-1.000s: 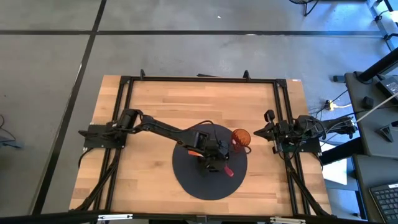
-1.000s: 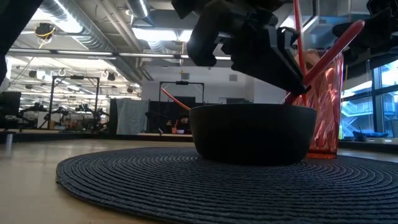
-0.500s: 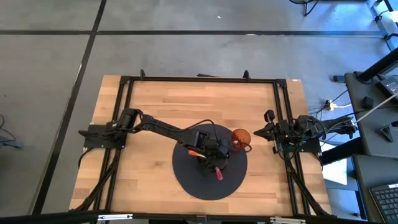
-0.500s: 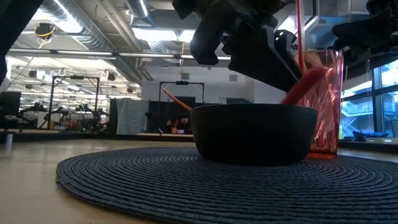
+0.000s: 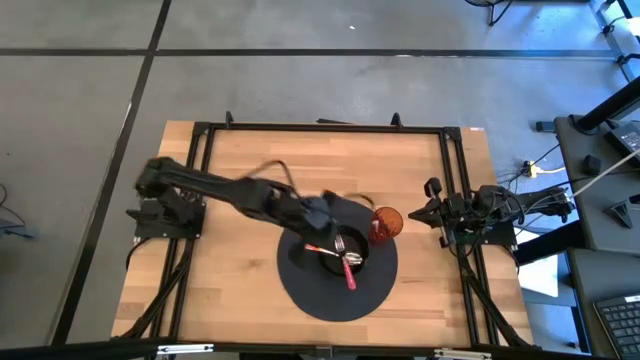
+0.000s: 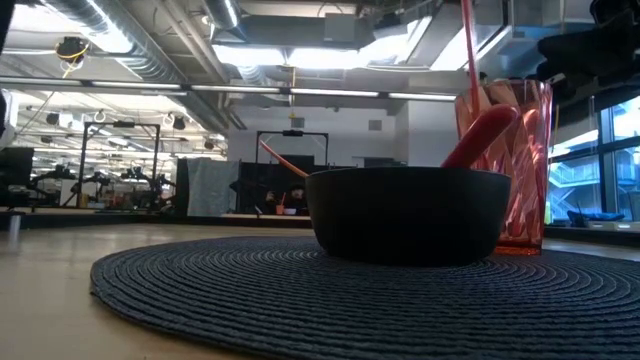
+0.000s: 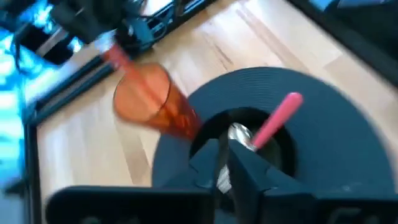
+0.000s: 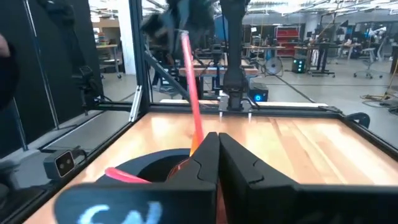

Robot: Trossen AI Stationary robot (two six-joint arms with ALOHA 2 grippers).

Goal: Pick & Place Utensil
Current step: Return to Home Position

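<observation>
We see the pink fork (image 7: 277, 118) lying in the black bowl (image 6: 400, 215) w/ the orange spoon (image 5: 316, 246); cup (image 5: 386, 224) w/ straw (image 8: 191, 93) just beside. Left jaws hang over the bowl, closed & empty. Right jaws closed, at the bench (image 5: 240, 160) right edge.

Table (image 5: 250, 160), seen from above. The mat (image 5: 300, 295) lies near of centre. The bowl (image 5: 330, 262) sits on the mat's middle. The cup (image 5: 386, 224) stands at the mat's far right edge, just beside the bowl, with the straw (image 6: 466, 50) in it. The fork (image 5: 349, 272) lies in the bowl, its handle over the near rim. The spoon (image 5: 316, 247) lies in the bowl, its handle pointing left. The left gripper (image 5: 322, 210) is above the mat's far left part. The right gripper (image 5: 428, 212) is at the table's right edge.
</observation>
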